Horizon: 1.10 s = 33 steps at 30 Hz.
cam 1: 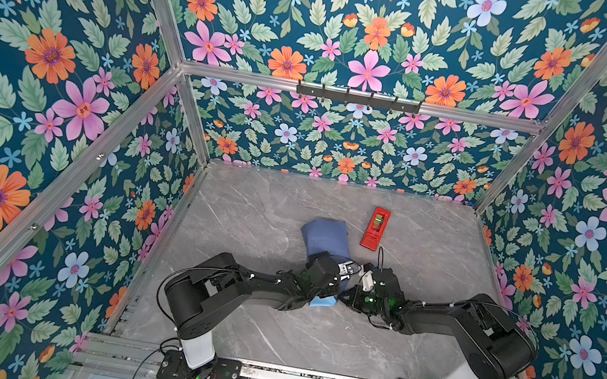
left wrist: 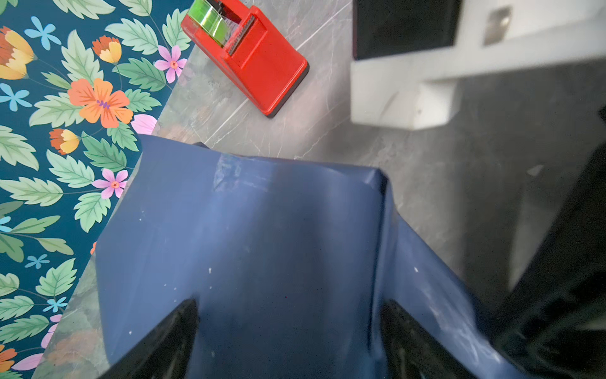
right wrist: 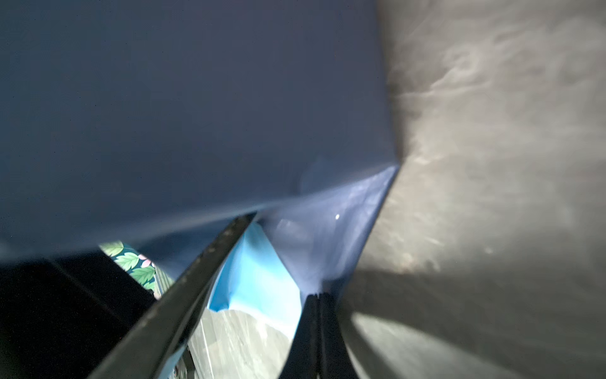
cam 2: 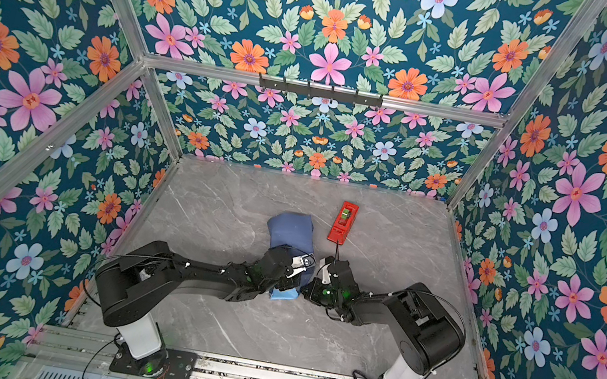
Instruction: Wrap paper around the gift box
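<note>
While left tool point(left wrist: 285, 305) sits spread atop the paper point(left wrist: 262, 229), right tool point(right wrist: 314, 297) pinches it

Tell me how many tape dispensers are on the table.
1. The red tape dispenser lies on the grey table, right of the blue paper in both top views and apart from it. The robot arms could hide another.

Creased satiny paper point(left wrist: 262, 236), glossy plastic tape dispenser point(left wrist: 262, 65), marbled tabletop point(cam 1: 248, 206).

Obstacle: tape dispenser point(cam 1: 375, 228) near paper point(cam 1: 323, 236)
</note>
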Tool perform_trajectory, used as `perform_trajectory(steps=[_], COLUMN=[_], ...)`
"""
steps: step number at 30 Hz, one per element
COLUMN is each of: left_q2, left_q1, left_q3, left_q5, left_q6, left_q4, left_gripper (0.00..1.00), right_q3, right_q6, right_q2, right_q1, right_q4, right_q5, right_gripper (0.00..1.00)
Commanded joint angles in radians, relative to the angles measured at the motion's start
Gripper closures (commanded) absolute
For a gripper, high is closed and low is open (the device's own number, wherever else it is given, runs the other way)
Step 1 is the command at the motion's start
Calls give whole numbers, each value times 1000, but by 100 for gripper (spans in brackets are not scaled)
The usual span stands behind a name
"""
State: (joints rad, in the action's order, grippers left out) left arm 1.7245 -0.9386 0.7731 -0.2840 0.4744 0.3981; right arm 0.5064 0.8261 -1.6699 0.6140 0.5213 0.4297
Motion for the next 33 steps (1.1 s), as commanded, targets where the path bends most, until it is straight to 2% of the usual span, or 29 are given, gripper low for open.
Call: perform_trajectory(steps=[1, 3, 11, 19, 33], left_q2=[6, 4, 7, 9, 6], left_q1=[2, 2, 2, 1, 3], left_q3=[-6, -7, -2, -1, 2], left_q5=[12, 12, 13, 13, 20], left_q6=[-23, -23, -25, -25, -25], left_q4=[-107, -107, -107, -110, -114], left_gripper=[12, 11, 11, 11, 11], right_q3=[-1, -7, -24, -5, 62], right_q6=[-15, -13, 2, 3, 25], right_q2=[3, 41, 43, 84, -66], right_q1=[5, 10, 37, 12, -40], right_q4=[-48, -53, -43, -50, 34], right_q5=[7, 4, -3, -3, 26], right_gripper=[100, 100, 100, 100, 100])
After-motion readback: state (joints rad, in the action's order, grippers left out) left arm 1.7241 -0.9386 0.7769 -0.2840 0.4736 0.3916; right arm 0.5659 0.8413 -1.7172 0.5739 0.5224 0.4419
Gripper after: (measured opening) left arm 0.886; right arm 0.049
